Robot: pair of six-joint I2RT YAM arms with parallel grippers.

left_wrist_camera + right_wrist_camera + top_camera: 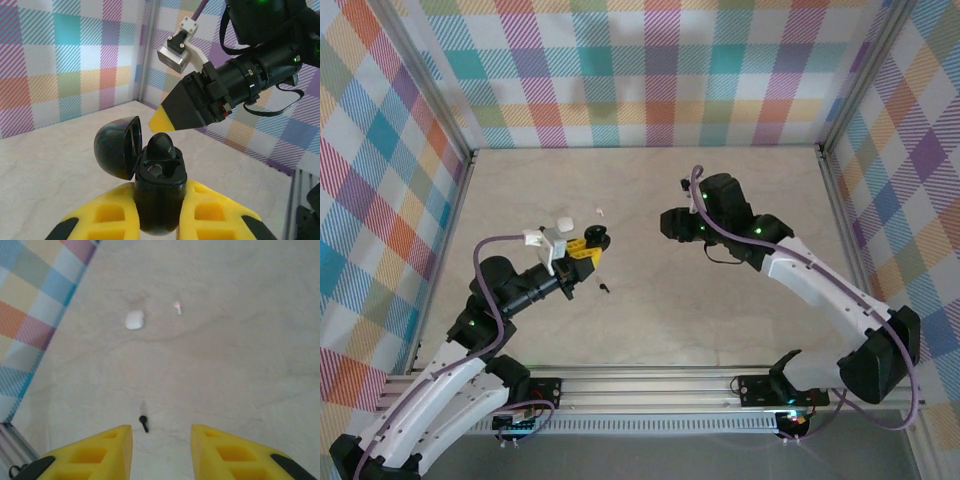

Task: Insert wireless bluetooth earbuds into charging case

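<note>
Left claw [160,189] clamped on black case [160,175], raised off table [240,365], lid open (one black bud [162,145] seated inside). Right claw [161,430] parted, empty, above table. White case [134,320] on table; white bud [177,307] near it; second black bud [144,423] loose, well apart from both.

Open black charging case [159,190] upright and raised, left of centre, lid swung back to its left. One black earbud [161,146] seated in a socket, top protruding. A second black earbud [144,423] lying loose toward the near side. Single white earbud [177,307] lying loose farther back, with a rounded white case [134,320] near it on the left.
</note>
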